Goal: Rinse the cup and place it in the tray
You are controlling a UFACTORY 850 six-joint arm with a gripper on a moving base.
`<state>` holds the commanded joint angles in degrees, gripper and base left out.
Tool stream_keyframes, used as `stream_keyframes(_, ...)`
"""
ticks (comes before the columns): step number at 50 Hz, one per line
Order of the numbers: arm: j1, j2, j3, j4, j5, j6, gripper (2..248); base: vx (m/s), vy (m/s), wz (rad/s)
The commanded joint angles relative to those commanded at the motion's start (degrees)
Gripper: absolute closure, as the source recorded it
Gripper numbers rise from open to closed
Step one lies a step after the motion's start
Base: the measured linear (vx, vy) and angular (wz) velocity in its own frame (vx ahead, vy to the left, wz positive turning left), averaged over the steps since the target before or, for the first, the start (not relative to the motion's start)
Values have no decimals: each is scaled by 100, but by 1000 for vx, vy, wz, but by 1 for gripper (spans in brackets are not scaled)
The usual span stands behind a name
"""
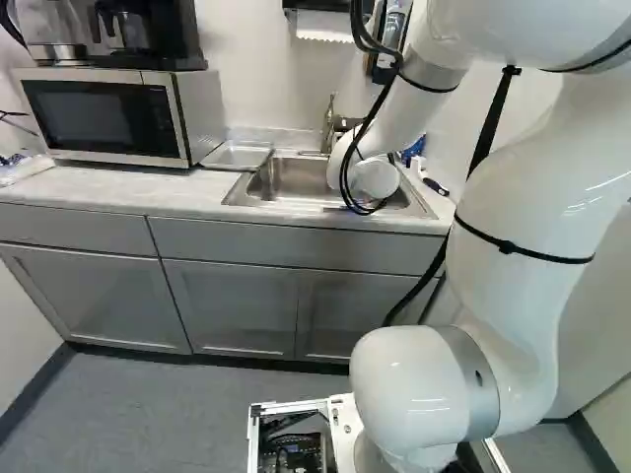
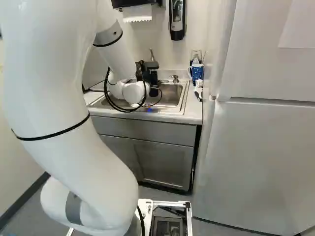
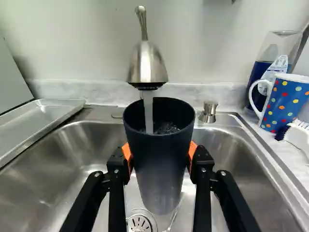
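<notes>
- Two orange pads (image 3: pixel 192 153) of your gripper (image 2: pixel 149 73) press the dark cup (image 3: pixel 158 162) from opposite sides; you have it firmly grasped.
- You've got the cup mouth up over the sink (image 3: pixel 231 145), right under the faucet (image 3: pixel 147 67), with water (image 3: pixel 148 116) running into it.
- Your tray (image 1: pixel 237 156) lies on the bench (image 1: pixel 108 192) between microwave (image 1: pixel 113 116) and sink.
- Beside the sink, across from the tray, you'll see a spotted mug (image 3: pixel 285 104).
</notes>
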<state>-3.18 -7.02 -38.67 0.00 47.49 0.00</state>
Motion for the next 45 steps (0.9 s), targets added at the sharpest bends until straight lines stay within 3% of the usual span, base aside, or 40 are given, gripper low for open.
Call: stream_keyframes(45,0,0,0,0,0,0,125,0,0,0)
